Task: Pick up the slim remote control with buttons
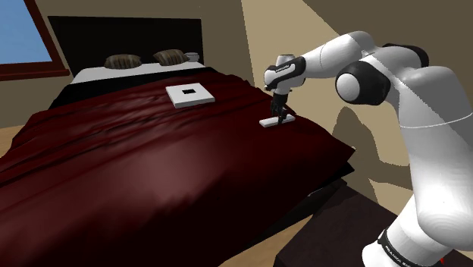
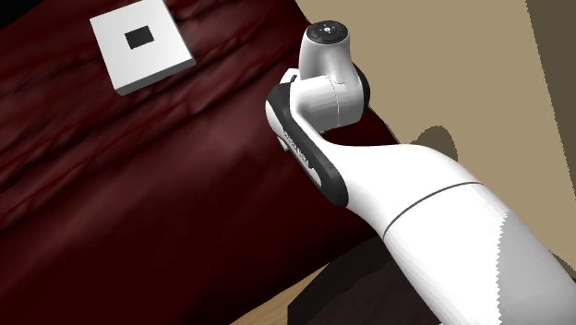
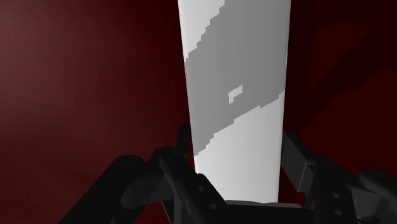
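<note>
Black two-finger gripper point(image 1: 282, 116) down on the dark red bedspread point(image 1: 151, 152).
It pinches the slim white remote point(image 3: 238, 95) lying there; its buttons are indistinct.

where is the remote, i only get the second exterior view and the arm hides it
Observer: In the shoulder view the white remote lies flat on the dark red bedspread near the bed's edge, directly under the gripper.
Operator: is it gripped
Observer: The wrist view shows the black fingers clasping its two long sides at the near end.
</note>
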Controlling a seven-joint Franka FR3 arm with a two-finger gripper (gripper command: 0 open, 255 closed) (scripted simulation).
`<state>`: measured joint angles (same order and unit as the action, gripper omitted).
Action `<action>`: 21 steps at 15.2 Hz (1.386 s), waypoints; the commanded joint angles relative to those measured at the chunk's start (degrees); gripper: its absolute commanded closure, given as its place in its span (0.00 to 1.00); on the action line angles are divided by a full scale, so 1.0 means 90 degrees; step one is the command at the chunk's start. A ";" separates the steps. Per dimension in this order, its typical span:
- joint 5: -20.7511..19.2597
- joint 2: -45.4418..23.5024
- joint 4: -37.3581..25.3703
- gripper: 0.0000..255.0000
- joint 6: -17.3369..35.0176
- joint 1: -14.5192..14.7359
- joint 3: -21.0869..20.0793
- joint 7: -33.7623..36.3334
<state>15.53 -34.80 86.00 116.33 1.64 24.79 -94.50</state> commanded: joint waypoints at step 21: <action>-0.0199 0.0373 -0.0710 1.00 -0.1062 -0.0001 0.0119 0.0144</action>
